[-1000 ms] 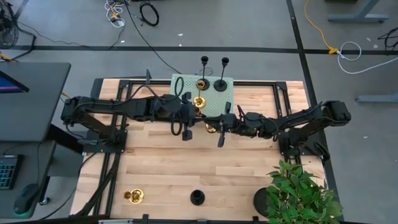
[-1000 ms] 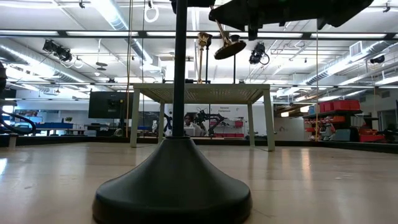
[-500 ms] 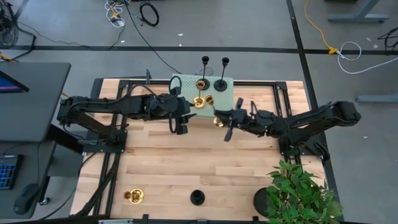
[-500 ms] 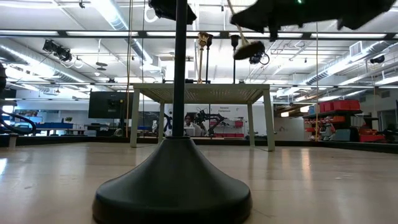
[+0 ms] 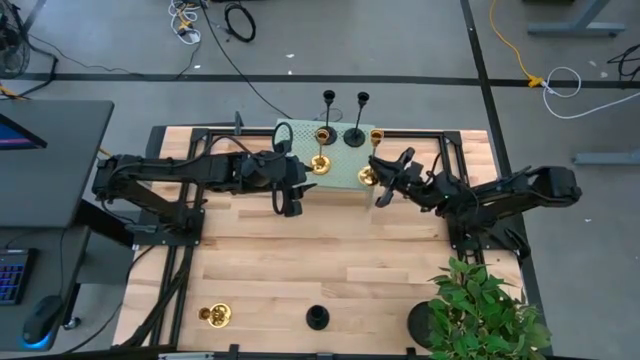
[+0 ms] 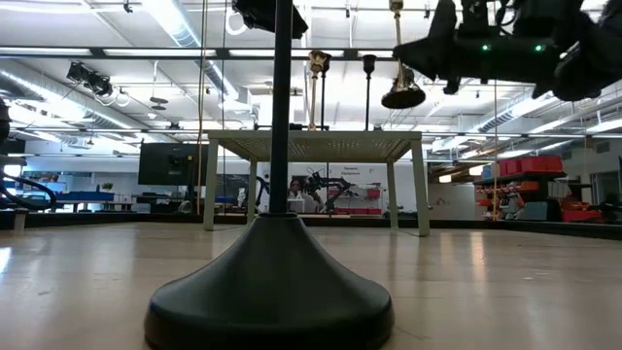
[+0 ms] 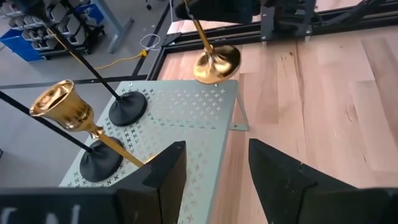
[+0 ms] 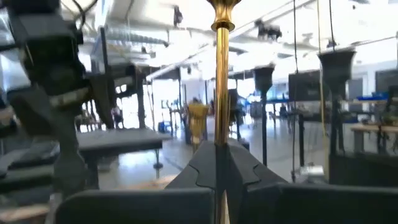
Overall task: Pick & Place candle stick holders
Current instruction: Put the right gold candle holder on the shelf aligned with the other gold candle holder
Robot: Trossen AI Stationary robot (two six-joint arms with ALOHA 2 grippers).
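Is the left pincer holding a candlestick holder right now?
No: in the left wrist view the left pincer stands open and empty, with the gold candlestick holder standing free on the perforated stand.

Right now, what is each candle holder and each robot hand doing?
right gripper: fingers shut on a brass stem.
held brass holder: upright, lifted in the air.
left gripper: fingers open, empty.
brass holder on the green platform: standing.
two black holders on the platform: standing.
black holder on the table: standing.
brass holder on the table: not picked up yet.
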